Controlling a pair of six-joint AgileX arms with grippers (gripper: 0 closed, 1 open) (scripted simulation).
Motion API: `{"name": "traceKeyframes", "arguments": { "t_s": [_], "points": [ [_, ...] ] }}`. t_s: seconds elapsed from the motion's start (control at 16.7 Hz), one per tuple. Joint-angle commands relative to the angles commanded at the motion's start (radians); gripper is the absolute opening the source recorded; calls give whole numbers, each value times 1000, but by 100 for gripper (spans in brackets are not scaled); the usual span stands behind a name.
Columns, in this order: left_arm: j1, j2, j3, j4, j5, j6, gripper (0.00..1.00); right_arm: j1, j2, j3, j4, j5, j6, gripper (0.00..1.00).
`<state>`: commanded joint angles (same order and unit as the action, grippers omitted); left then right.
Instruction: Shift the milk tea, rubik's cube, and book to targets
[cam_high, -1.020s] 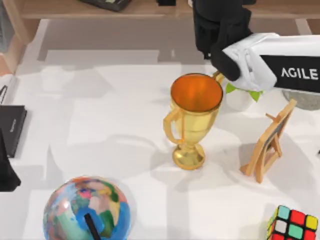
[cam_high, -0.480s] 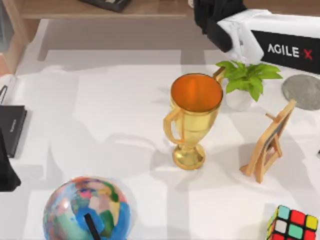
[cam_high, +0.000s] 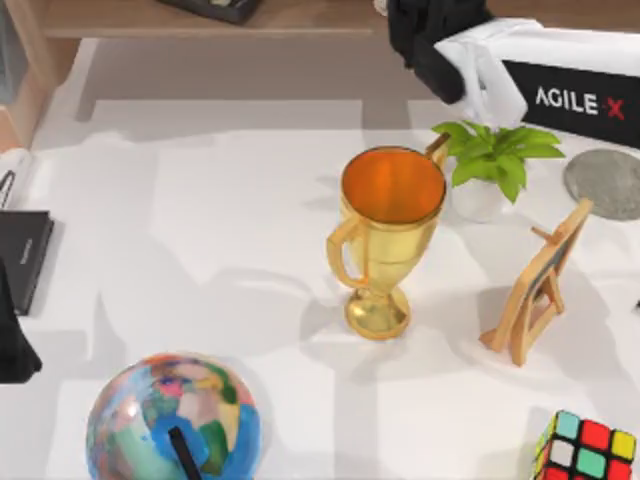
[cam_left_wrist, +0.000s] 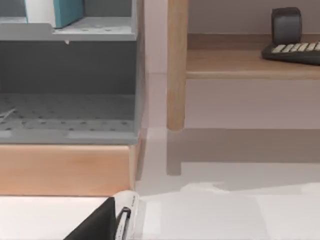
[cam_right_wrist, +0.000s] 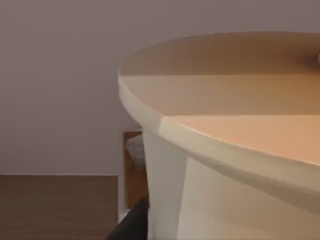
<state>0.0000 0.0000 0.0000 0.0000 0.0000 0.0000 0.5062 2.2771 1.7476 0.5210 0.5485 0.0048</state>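
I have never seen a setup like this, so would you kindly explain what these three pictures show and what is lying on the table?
This is a simulated pair of AgileX robot arms at a white table. The top view looks down at a slant. The right arm reaches over the back edge; the left arm sits at the table's left edge. On the table stand a gold trophy, a potted plant, a wooden easel, a painted globe, the rubik's cube and a grey disc. Each wrist carries its own camera. The left one faces a grey shelf holding a teal book. The right one is filled close up by a cream cup, the milk tea.
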Motion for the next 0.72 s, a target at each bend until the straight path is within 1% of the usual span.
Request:
{"name": "traceKeyframes", "arguments": {
  "t_s": [0.48,0.54,0.72],
  "points": [
    [0,0,0,0,0,0,100,0,0,0,0,0,0,2],
    [0,0,0,0,0,0,100,0,0,0,0,0,0,0],
    [0,0,0,0,0,0,100,0,0,0,0,0,0,0]
  ]
}}
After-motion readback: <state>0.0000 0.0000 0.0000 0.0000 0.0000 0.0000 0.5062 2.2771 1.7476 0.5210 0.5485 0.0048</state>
